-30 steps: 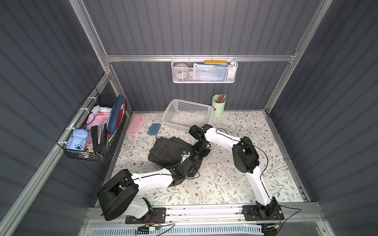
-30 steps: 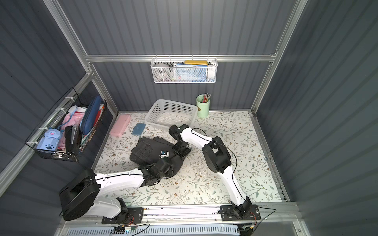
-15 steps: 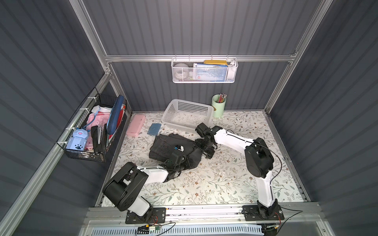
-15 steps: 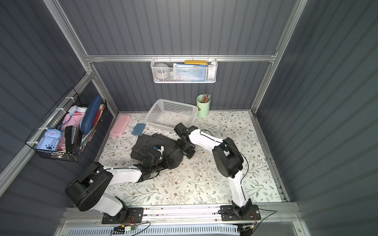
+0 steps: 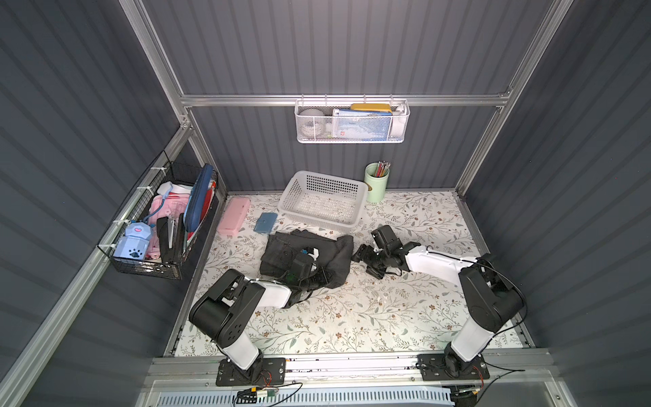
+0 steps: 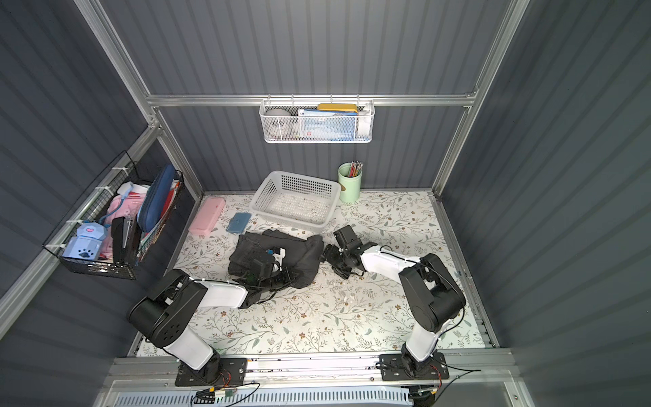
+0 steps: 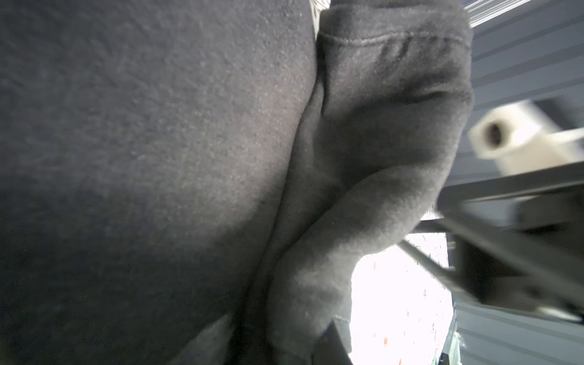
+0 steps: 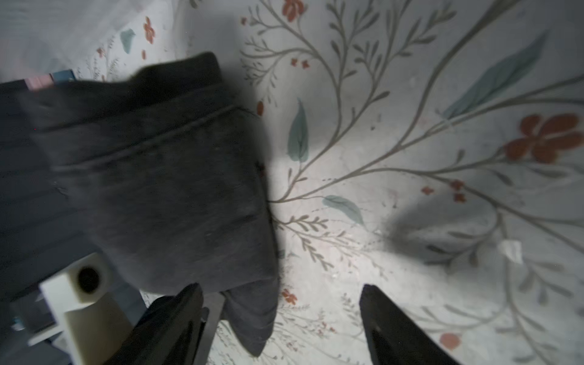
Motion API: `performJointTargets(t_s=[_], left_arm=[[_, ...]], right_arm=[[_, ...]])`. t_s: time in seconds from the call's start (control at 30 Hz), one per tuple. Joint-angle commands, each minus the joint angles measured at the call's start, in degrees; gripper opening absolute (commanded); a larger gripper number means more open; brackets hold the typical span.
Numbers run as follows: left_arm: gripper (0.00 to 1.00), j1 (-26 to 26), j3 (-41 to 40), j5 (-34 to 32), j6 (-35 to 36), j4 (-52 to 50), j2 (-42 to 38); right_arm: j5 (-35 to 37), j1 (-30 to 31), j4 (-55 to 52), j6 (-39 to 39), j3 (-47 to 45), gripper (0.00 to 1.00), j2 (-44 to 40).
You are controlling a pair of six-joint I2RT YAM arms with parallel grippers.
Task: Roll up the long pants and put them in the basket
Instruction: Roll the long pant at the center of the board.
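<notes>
At the back of your floral-patterned surface (image 5: 352, 310) sits a white perforated plastic basket (image 5: 360, 206), a pale green cup of pencils (image 5: 376, 186) just beside it. A pink oblong case (image 5: 233, 215) and a small flat blue pouch (image 5: 265, 222) lie near the left wall. A white mesh rack (image 5: 352, 132) hangs on the back wall, a black wire basket (image 5: 148, 267) on the left.

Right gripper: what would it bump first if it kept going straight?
Most likely the long pants, whose edge lies just ahead of the right gripper, jaws open; it tilts down, so the flowery table could come first.
</notes>
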Motion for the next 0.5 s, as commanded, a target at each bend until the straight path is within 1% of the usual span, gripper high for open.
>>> performJointTargets(t_s=[0.0,0.03,0.23,0.27,0.33,0.37,0.47], left_arm=[[0.0,-0.3,-1.2,2.6,0.4,-11.0,4.1],[0.0,-0.3,-1.2,2.7,0.5,-11.0,4.2],[0.0,-0.1,-0.7,4.2,1.1,-10.3,5.1],[0.0,0.0,-0.7,4.2,1.1,-10.0,5.3],[0.0,0.1,-0.5,4.2,1.2,-9.9,5.6],[0.0,0.1,-0.4,6.3,1.4,-9.5,5.9],[0.0,0.4,-0.1,7.5,1.6,-8.9,6.7]], right_arm=[[-3.4,0.0,8.8,-4.0,3.0,0.82,3.6],[-2.9,0.1,10.5,-3.9,3.8,0.77,4.4],[-2.8,-0.1,22.1,0.4,7.1,0.76,10.9],[-3.5,-0.2,24.6,0.9,7.7,0.75,12.2],[-4.7,-0.4,24.6,1.1,9.8,0.73,14.5],[-5.5,-0.2,25.3,1.0,10.6,0.72,15.4],[-7.6,0.6,26.2,0.8,12.3,0.72,17.3]])
